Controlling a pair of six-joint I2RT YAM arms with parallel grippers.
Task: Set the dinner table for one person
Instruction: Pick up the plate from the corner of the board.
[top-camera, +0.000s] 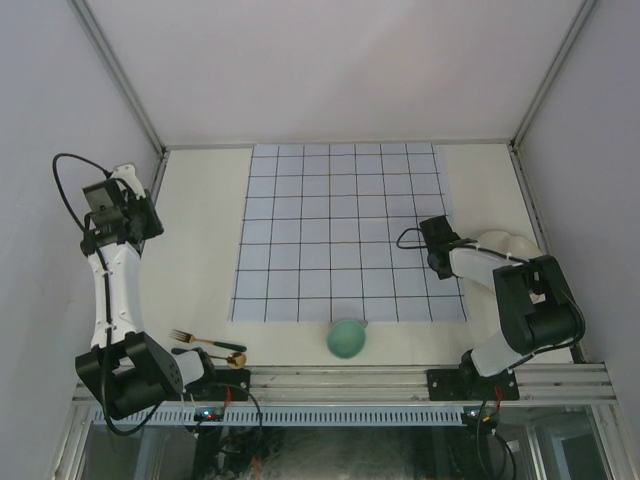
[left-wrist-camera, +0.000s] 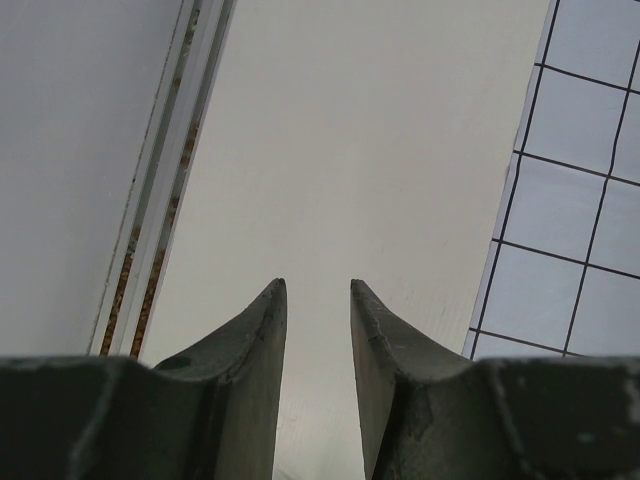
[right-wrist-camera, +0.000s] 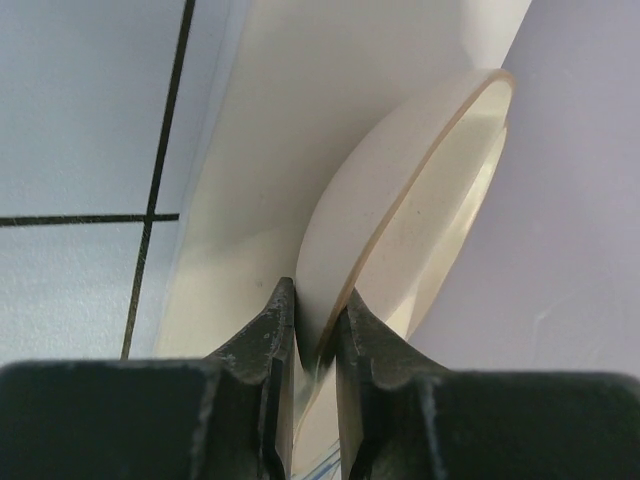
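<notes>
The tabletop (top-camera: 200, 250), a large flat cream-white rectangle with a plain matte surface, filled the floor of the white-walled enclosure and carried everything else. A pale-blue cloth with dark grid lines (top-camera: 345, 230) lay flat over its middle, leaving bare strips on the left and right.

At the near edge, just off the cloth's front border, sat a small round teal cup (top-camera: 346, 338). Left of it, close to the left arm's base, lay a slim fork with a black handle (top-camera: 205, 342). A second slim utensil (top-camera: 210, 356) lay just beside the fork, and its type could not be told.

The right claw (right-wrist-camera: 315, 330) was closed on the rim of a cream-white round plate (right-wrist-camera: 400, 220), with one finger on each face of the rim. The plate was tilted up on edge over the bare strip to the right of the cloth, near the right wall. In the top view the right arm hid part of it.

The left claw (left-wrist-camera: 318, 300) hung over the bare left strip with its fingers apart and nothing between them. The cloth's edge showed to its right and the wall rail to its left.
</notes>
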